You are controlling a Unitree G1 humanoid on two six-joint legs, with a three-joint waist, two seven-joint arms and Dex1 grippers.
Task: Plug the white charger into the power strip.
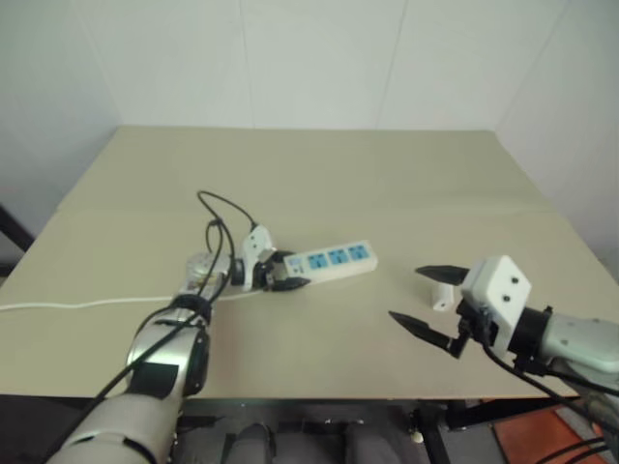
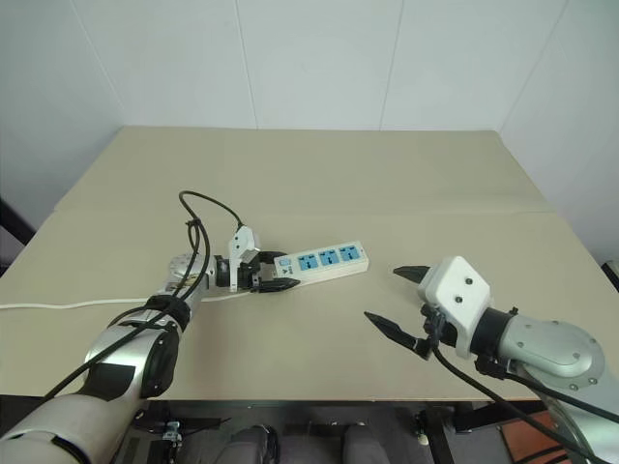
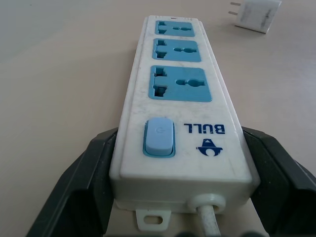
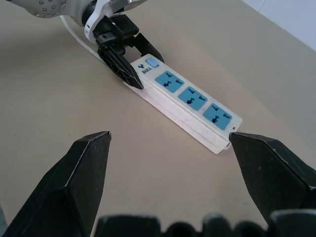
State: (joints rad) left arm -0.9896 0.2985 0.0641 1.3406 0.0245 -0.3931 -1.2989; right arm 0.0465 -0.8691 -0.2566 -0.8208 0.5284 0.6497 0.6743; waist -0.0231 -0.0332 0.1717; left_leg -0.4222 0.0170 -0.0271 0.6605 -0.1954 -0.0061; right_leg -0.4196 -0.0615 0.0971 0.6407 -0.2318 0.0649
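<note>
My left gripper (image 2: 274, 278) is clamped on the switch end of the power strip (image 2: 324, 261), one finger on each long side, so the bar won't slide under a push. Sockets face up, all three empty. Right gripper (image 2: 406, 309) hangs wide open, holding nothing. White charger (image 1: 442, 297) lies on the table (image 2: 338, 174) well below its fingers, well apart from the strip. Picking it up is next.
</note>
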